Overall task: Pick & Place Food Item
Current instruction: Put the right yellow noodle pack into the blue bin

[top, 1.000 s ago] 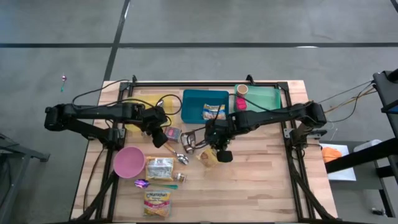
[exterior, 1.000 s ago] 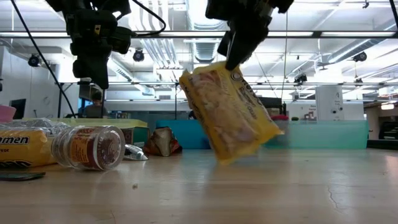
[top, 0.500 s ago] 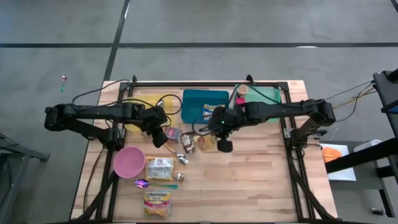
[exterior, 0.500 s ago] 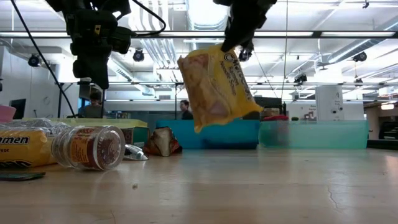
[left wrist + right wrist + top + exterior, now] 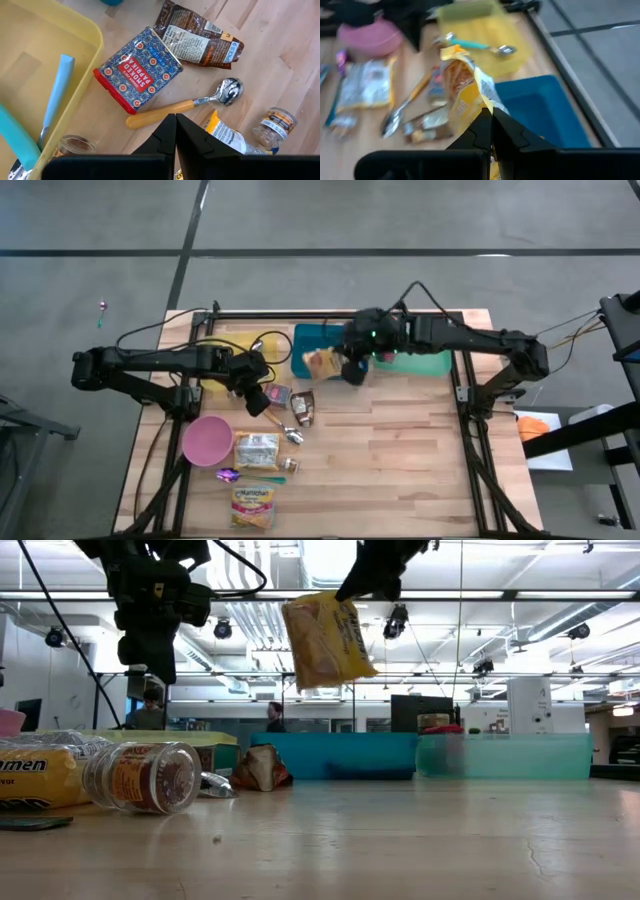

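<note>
high view, right gripper (image 5: pixel 349 367): we find it over the blue bin (image 5: pixel 318 340), fingers pinched on the yellow food packet (image 5: pixel 322 362), which hangs above the bin's left-middle part.
high view, left gripper (image 5: pixel 262 396): we see it waiting near the table's left middle, just beside the yellow tray (image 5: pixel 225 353), fingers pressed together.
high view, other stock: we list a green tray (image 5: pixel 432 340), pink bowl (image 5: pixel 207 440), brown pouch (image 5: pixel 303 408) and noodle packet (image 5: pixel 257 450) on the wooden table (image 5: pixel 420 460).
low view, yellow food packet (image 5: pixel 326 641): we note it lifted well clear of the tabletop, tilted, held at its upper corner by the right gripper (image 5: pixel 362 585).
low view, foreground: we log a spice jar (image 5: pixel 147 777) lying on its side.
left wrist view, left gripper (image 5: pixel 174 122): we see the fingertips closed against each other, holding nothing, above a spoon (image 5: pixel 186 104).
left wrist view, near items: we list a red paprika tin (image 5: pixel 137 69) touching the yellow tray's edge, and the brown pouch (image 5: pixel 197 37) beside it.
right wrist view, right gripper (image 5: pixel 489 118): we see the fingers clamped on the yellow packet's edge, with the blue bin (image 5: pixel 540 112) below.
</note>
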### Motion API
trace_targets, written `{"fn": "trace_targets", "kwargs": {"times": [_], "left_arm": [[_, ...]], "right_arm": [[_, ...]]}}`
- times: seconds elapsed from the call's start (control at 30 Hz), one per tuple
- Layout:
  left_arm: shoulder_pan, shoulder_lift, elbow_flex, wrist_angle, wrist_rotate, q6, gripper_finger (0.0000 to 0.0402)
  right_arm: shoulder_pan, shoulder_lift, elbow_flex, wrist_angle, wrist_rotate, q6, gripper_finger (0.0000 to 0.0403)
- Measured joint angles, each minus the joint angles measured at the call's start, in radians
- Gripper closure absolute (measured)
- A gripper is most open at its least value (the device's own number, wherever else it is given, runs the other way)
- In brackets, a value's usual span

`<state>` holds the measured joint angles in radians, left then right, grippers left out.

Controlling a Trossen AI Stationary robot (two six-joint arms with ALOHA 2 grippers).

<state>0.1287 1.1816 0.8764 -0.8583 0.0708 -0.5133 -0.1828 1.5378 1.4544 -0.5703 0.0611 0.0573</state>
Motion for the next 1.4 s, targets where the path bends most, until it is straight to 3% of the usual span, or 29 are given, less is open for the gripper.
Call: {"fn": "trace_targets", "kwargs": {"times": [0.33,0.53,0.9,1.4], "left_arm": [[0.0,-0.014,0.003,0.001,-0.031,-0.018,0.0384],[-0.001,-0.127,0.001,0.098,-0.083,-0.02,0.0384],[-0.001,-0.345,0.0,0.249,-0.13,0.044,0.0384],[-0.001,-0.379,0.0,0.248,-0.154,0.097,0.0384]], "right_arm": [[-0.127,0.079,0.0,0.148,0.017,0.018,0.0395],[-0.174,0.146,0.0,0.222,-0.053,0.131,0.0395],[-0.197,0.235,0.0,0.343,-0.108,0.267,0.0395],[-0.203,0.324,0.0,0.352,-0.127,0.449,0.0395]]}}
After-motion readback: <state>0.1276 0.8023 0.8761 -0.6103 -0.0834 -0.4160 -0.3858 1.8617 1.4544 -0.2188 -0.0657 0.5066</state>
